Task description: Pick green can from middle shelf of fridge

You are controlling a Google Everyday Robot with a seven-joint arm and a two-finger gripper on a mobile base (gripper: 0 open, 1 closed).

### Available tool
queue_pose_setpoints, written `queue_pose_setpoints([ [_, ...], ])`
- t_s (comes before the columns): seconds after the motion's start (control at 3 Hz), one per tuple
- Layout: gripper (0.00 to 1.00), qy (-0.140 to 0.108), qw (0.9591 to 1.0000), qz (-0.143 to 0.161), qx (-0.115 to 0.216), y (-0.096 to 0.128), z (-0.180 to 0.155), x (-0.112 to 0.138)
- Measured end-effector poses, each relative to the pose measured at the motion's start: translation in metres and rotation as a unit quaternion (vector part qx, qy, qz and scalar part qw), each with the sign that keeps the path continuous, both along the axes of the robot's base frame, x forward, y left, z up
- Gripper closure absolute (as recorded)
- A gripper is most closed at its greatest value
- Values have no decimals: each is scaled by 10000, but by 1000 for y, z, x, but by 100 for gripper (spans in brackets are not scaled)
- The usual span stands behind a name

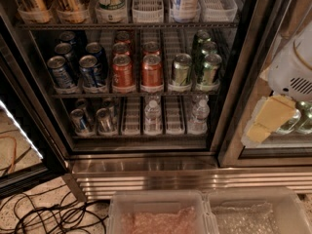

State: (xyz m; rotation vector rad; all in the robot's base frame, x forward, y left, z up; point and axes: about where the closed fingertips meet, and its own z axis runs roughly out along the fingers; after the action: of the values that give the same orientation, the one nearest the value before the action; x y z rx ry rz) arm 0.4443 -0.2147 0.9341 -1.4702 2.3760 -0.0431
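green can (182,69): metal, looking smooth and glossy, with a silver top.
middle shelf (137,94): dark metal wire; it is carrying white plastic lanes that are looking matt.
fridge (170,177): the base is showing ribbed steel, brushed and shining; the door is showing clear glass in a dark matt frame.
gripper (261,126): it is hanging at the right side, looking like pale yellow matt plastic under a smooth white shell.
bins (158,199): cloudy translucent plastic.
floor (29,206): speckled stone, looking dull.
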Motion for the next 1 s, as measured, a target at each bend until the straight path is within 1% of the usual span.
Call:
queue_pose_setpoints([
  [0.33, 0, 222, 9964, -752, 311, 3, -29, 10],
  [0.67, 0, 240, 9946, -944, 369, 4, -28, 9],
  [1.0, 0, 237, 9946, -943, 370, 4, -28, 9],
])
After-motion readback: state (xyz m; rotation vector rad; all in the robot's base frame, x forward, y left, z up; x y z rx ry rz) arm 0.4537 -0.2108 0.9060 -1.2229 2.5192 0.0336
